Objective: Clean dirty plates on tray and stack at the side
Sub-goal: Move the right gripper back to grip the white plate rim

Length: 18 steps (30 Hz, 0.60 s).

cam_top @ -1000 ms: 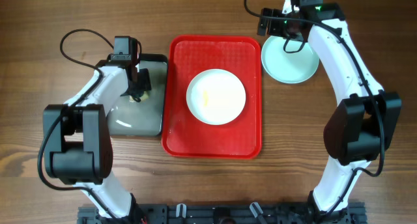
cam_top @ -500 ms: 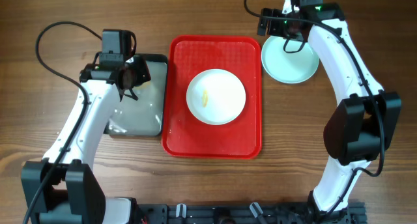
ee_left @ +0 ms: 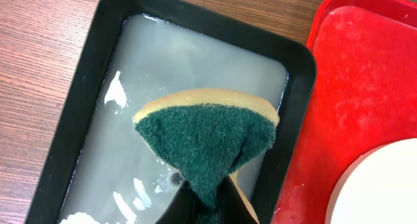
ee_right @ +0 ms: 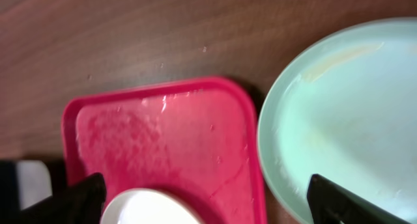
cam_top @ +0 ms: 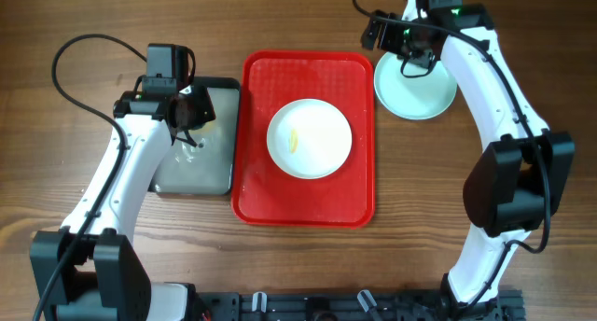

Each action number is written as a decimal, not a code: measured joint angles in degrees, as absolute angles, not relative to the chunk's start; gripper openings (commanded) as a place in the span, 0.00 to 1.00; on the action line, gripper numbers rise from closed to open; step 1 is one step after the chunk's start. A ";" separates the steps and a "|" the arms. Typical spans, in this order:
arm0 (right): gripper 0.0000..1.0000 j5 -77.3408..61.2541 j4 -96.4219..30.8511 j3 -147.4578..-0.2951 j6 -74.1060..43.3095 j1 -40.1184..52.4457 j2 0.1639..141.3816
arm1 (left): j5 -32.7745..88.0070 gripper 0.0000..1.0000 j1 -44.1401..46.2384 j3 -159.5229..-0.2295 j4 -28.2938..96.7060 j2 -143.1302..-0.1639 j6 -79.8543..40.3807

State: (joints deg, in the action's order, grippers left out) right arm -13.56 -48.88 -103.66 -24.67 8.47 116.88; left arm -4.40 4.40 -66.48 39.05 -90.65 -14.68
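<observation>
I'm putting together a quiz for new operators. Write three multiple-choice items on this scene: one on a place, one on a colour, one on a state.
1. Where does the white plate lie?
A. on the red tray
B. in the grey tray
C. on the bare wood

2. What colour is the plate off the tray?
A. white
B. pale aqua
C. red

3. How is the left gripper?
A. open and empty
B. shut on a plate
C. shut on the sponge

Answers:
1 A: the overhead view shows it resting inside the tray's raised rim.
2 B: it looks pale aqua in both the overhead and right wrist views.
3 C: the left wrist view shows the fingers pinching the green-faced sponge.
</observation>
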 measured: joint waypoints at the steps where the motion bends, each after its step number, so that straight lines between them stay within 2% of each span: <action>1: 0.70 -14.11 -50.22 -103.66 -24.99 8.51 116.88 | -4.43 0.04 4.40 -66.48 39.18 -90.65 -14.63; 2: 0.66 -14.44 -51.94 -103.66 -25.50 8.51 116.88 | -4.43 0.04 4.40 -66.48 39.27 -90.65 -14.50; 9: 0.63 -15.46 -60.84 -100.86 -22.79 9.72 116.88 | -4.40 0.04 4.40 -66.35 39.42 -90.65 -13.43; 12: 0.54 -15.46 -60.86 -96.88 -18.50 12.73 116.88 | -4.40 0.04 4.40 -65.43 38.79 -90.65 -12.86; 18: 0.48 -14.04 -56.23 -90.15 -15.27 18.44 116.88 | -4.40 0.04 4.40 -65.01 38.79 -91.15 -12.73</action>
State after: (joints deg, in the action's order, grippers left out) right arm -14.04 -56.23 -90.15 -15.27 18.44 116.88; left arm -4.40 4.40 -65.01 38.79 -91.15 -12.73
